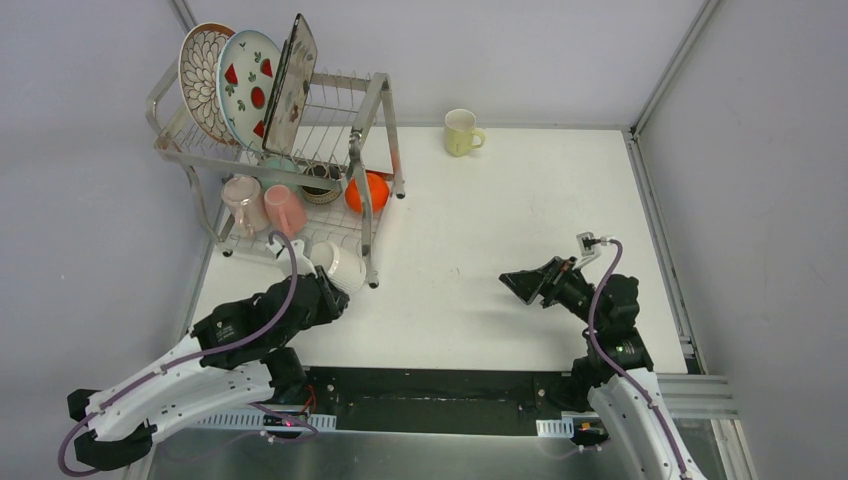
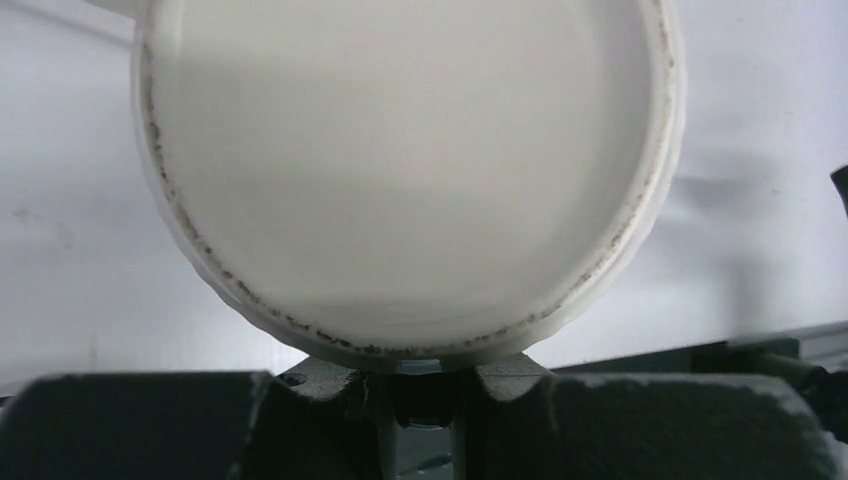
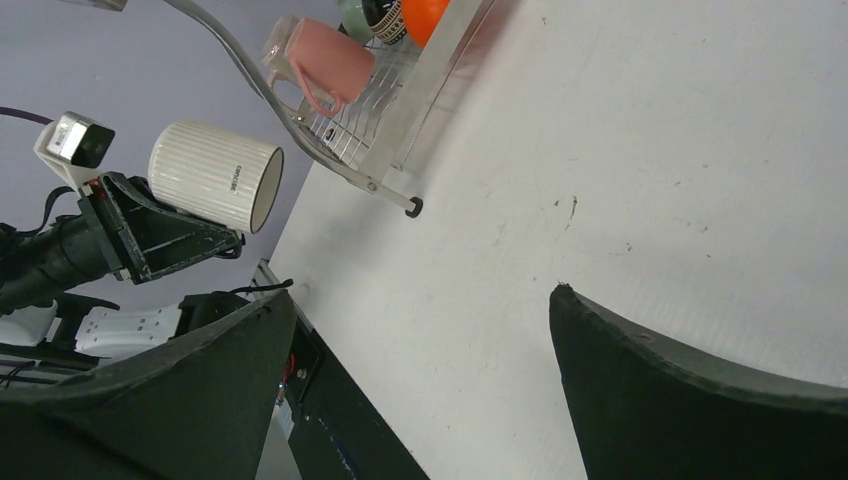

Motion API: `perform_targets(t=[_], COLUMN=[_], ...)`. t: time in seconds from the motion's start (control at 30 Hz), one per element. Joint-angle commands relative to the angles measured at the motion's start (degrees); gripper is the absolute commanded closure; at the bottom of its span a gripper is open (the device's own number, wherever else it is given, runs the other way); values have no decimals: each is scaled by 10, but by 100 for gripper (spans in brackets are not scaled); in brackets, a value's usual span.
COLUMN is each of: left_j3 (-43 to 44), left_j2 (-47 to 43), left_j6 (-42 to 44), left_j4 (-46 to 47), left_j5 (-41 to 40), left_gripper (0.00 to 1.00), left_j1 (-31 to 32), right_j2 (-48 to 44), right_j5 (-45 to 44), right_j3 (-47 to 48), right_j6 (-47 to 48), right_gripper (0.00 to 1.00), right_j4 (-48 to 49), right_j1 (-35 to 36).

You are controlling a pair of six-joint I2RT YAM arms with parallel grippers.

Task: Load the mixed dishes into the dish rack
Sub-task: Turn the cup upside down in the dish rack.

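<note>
My left gripper is shut on the edge of a ribbed white mug, held above the table just in front of the dish rack. The mug's round white end fills the left wrist view, with the jaws pinched on its rim. The rack's top tier holds a petal-pattern plate, a red-fruit plate and a flowered square plate. Below them lie two pink mugs, a brown bowl and an orange bowl. A yellow mug stands on the table. My right gripper hangs open and holds nothing.
The white table is bounded by grey walls with metal rails at the back and right. The black base strip runs along the near edge. In the right wrist view the rack's foot rests on the table near the held white mug.
</note>
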State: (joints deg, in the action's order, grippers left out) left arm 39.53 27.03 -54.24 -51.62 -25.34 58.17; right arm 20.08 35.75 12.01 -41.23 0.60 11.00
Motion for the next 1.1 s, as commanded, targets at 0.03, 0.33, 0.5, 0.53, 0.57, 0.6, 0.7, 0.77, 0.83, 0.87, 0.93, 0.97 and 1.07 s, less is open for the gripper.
perform_targets(t=[0.03,0.33,0.5,0.53,0.57,0.6,0.7,0.77,0.83,0.87,0.93,0.97,1.07], left_j3=[75,90,87,85,82,77,64,58,49,44,37,36,35], left_j2=[32,89,125,132,136,137,134,135,139,142,149,154,173], left_j6=[87,127,143,148,152,156,164,169,171,174,191,197,205], left_j4=[20,26,58,65,71,79,91,95,98,103,122,129,146], left_j5=[-118,-211,-121,-92,-66,-49,-33,-35,-39,-34,0,17,37], left_gripper=[100,100,100,100,100,100,100,100,100,100,100,100,100], left_j1=[4,-1,-83,-112,-138,-160,-201,-216,-232,-246,-273,-287,-315], right_j2=[-5,-6,-7,-8,-8,-9,-15,-21,-29,-33,-37,-40,-45], right_j5=[-7,-8,-6,-6,-4,-4,-2,-1,-1,-1,-1,-1,-3], right_j3=[14,16,15,15,15,16,15,15,14,12,11,11,10], right_j6=[23,24,23,23,22,22,22,22,21,20,18,17,16], right_gripper=[0,0,0,0,0,0,0,0,0,0,0,0,0], right_j4=[-21,-24,-24,-24,-26,-27,-38,-45,-48,-49,-50,-50,-55], right_j1=[-1,-1,-1,-1,-1,-1,-1,-1,-2,-1,-1,-1,-1])
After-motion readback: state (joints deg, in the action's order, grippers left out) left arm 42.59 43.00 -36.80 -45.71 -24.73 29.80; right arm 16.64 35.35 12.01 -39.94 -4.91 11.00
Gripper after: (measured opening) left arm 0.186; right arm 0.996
